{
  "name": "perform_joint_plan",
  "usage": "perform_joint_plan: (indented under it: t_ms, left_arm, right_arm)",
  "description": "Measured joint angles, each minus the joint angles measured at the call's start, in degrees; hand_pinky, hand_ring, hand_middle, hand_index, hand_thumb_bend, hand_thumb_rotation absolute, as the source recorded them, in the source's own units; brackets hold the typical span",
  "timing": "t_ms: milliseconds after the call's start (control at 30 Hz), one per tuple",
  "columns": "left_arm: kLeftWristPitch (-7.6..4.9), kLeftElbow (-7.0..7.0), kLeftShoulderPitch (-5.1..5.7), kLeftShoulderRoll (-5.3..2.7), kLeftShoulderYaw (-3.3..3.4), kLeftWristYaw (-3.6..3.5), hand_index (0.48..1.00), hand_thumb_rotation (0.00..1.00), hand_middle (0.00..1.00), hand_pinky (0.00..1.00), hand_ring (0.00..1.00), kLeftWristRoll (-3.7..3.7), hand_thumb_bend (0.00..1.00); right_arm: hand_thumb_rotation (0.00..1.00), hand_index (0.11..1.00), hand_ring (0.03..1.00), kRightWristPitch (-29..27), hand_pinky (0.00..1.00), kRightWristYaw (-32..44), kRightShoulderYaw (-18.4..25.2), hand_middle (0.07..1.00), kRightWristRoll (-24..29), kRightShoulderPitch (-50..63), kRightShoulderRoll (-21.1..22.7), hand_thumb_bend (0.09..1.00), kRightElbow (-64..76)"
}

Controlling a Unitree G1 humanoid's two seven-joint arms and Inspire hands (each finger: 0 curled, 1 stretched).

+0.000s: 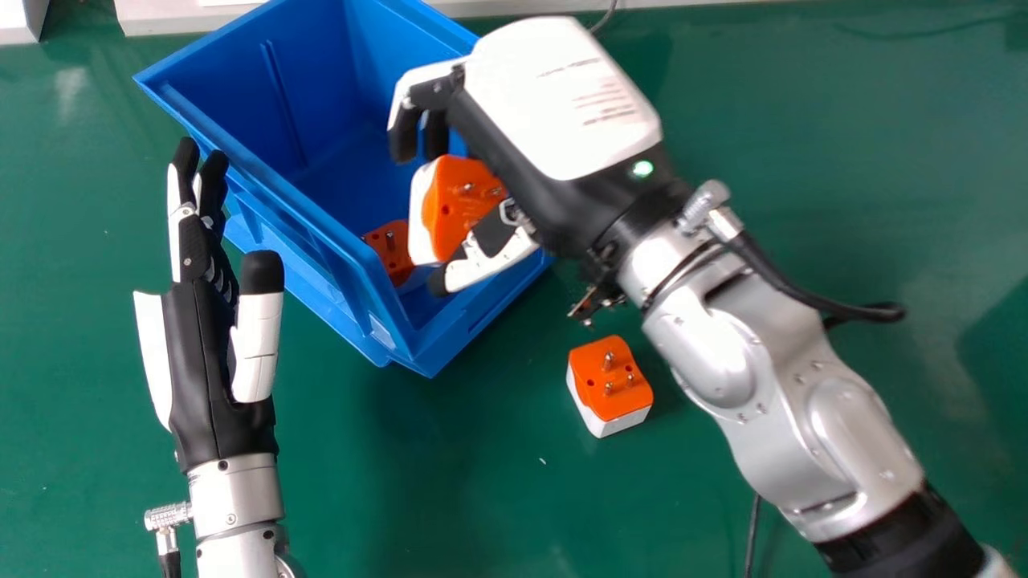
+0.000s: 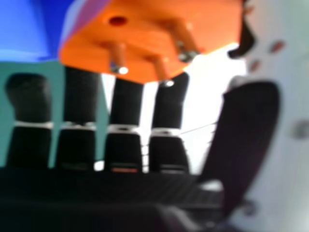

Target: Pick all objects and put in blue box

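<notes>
While the right hand (image 1: pixel 562 104) holds a plug adapter (image 1: pixel 456 207) over the blue box (image 1: pixel 233 88), apparently pinched between bent fingers and thumb to join a second adapter (image 1: pixel 390 250), a third adapter (image 1: pixel 608 384) lies on the table (image 1: pixel 450 474), the left hand (image 1: pixel 209 345) idle and open

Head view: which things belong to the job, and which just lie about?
Job:
blue box
held adapter in right hand
boxed adapter
third adapter on the table

Apparently lying about:
thin cable beyond the box
white object, top left
</notes>
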State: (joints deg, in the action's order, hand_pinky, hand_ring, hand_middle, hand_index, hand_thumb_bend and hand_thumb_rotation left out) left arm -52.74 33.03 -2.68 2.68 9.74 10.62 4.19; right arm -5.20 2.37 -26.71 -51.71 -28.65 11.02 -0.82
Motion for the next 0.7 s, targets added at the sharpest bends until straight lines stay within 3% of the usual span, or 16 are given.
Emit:
perform_joint_plan:
  t_ms: [167, 700]
  left_arm:
    - [-0.11, 0.00, -0.01, -0.06, -0.02, 0.12, 0.962, 0.95, 0.95, 0.99, 0.96, 0.22, 0.99]
    - [-0.27, 0.06, -0.22, -0.17, -0.23, 0.74, 0.967, 0.95, 0.95, 0.99, 0.97, 0.27, 0.98]
  right_arm:
    - [0.00, 0.502, 0.392, -3.91, 0.21, -4.52, -0.46, 0.492, -0.10, -1.93, -0.19, 0.513, -6.66]
    - [0.00, 0.511, 0.372, -7.33, 0.19, -14.42, -4.27, 0.469, -2.38, -10.21, -2.42, 0.514, -25.16]
